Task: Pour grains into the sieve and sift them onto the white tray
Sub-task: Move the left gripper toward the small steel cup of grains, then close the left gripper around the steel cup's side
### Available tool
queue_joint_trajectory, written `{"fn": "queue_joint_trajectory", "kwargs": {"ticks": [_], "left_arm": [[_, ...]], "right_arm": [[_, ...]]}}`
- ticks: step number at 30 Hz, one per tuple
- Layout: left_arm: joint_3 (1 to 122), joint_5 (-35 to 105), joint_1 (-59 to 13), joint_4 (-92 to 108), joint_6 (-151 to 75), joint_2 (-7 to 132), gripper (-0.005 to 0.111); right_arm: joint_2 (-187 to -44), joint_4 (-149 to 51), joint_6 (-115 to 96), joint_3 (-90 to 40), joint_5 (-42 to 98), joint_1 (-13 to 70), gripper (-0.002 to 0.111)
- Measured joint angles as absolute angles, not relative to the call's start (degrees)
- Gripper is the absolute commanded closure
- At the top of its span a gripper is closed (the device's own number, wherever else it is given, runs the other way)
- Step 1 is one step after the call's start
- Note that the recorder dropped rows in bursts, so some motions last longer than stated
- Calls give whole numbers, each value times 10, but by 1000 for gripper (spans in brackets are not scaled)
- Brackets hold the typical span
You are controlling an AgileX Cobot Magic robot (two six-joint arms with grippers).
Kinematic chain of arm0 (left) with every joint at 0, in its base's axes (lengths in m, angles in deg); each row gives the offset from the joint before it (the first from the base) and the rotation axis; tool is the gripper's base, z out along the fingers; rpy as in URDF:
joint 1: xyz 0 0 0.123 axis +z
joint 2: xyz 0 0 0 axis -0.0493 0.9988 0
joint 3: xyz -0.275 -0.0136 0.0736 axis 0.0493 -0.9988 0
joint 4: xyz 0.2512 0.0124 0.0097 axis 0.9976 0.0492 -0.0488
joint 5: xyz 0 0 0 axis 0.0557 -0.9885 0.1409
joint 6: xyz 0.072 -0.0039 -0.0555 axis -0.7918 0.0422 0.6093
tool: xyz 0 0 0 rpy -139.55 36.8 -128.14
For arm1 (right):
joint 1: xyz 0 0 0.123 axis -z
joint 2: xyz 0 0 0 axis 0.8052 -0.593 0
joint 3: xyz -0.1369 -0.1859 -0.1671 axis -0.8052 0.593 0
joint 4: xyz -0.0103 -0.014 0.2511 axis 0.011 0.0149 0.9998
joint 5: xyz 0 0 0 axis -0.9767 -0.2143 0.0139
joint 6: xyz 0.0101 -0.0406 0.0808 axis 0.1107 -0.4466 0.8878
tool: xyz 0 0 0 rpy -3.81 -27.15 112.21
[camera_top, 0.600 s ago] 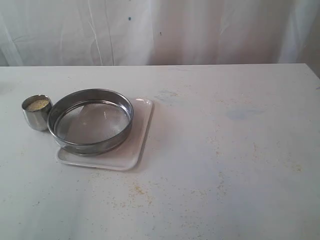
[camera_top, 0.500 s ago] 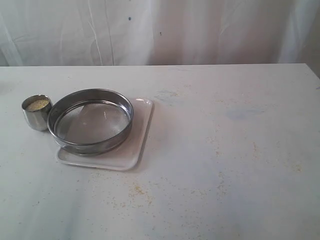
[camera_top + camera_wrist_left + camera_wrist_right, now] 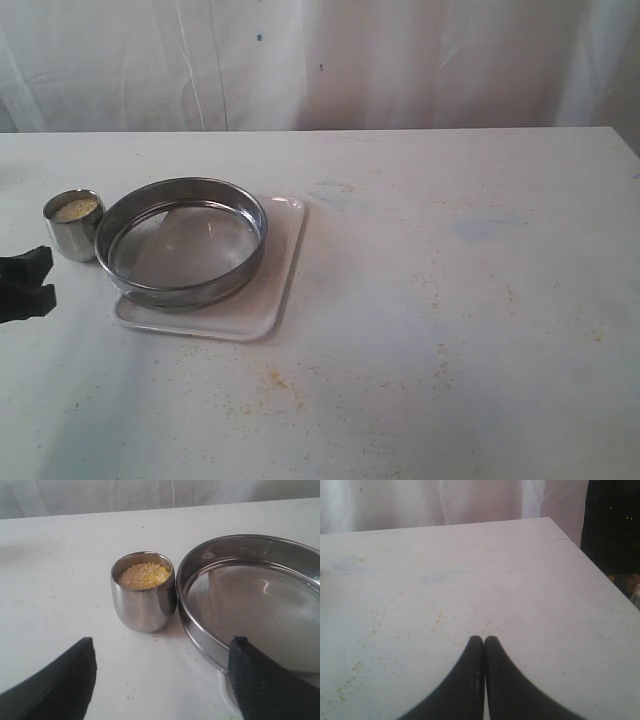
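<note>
The left tool (image 3: pixel 25 285) is hanging spread wide and empty on the cup side of the sieve (image 3: pixel 186 292). The steel cup (image 3: pixel 143 600) holding the grains (image 3: pixel 144 575) is standing upright straight ahead of its gap, just beside the sieve's rim. The sieve is sitting on the white tray (image 3: pixel 282 262). The right tool (image 3: pixel 484 639), pinched together and empty, is hovering over the desk (image 3: pixel 470 570), outside the exterior view. Whether cup and rim are touching is unclear.

grains (image 3: pixel 144 575) are showing golden-yellow mixed with paler off-white | cup (image 3: pixel 144 611) is gleaming polished steel grey | sieve (image 3: pixel 182 243) is shining silver at the rim, its mesh showing a fine grey weave | white tray (image 3: pixel 272 285) is showing plain white | table (image 3: pixel 450 300) is showing off-white, flecked with yellow specks and faint bluish smudges | left gripper (image 3: pixel 42 279) and right gripper (image 3: pixel 484 641) are showing matte black | curtain (image 3: pixel 400 60) is showing plain white
</note>
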State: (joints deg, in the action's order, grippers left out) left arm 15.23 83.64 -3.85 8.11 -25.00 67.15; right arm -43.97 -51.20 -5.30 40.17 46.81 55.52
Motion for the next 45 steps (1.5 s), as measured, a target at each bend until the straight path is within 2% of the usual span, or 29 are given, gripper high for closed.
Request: {"fn": "queue_joint_trajectory", "kwargs": {"ticks": [16, 26, 34, 40, 45], "left_arm": [[274, 844, -40, 23, -302, 867, 31], [280, 932, -40, -21, -276, 955, 31], [281, 980, -40, 23, -227, 978, 31], [281, 988, 1, 152, -173, 978, 31], [274, 986, 78, 295, -91, 974, 31]], "right_arm": [[-440, -512, -53, 402, 468, 555, 108], [-440, -512, -53, 402, 468, 555, 108], [-440, -512, -53, 402, 468, 555, 108], [-440, -512, -53, 402, 468, 555, 108], [-440, -512, -53, 402, 468, 555, 108]]}}
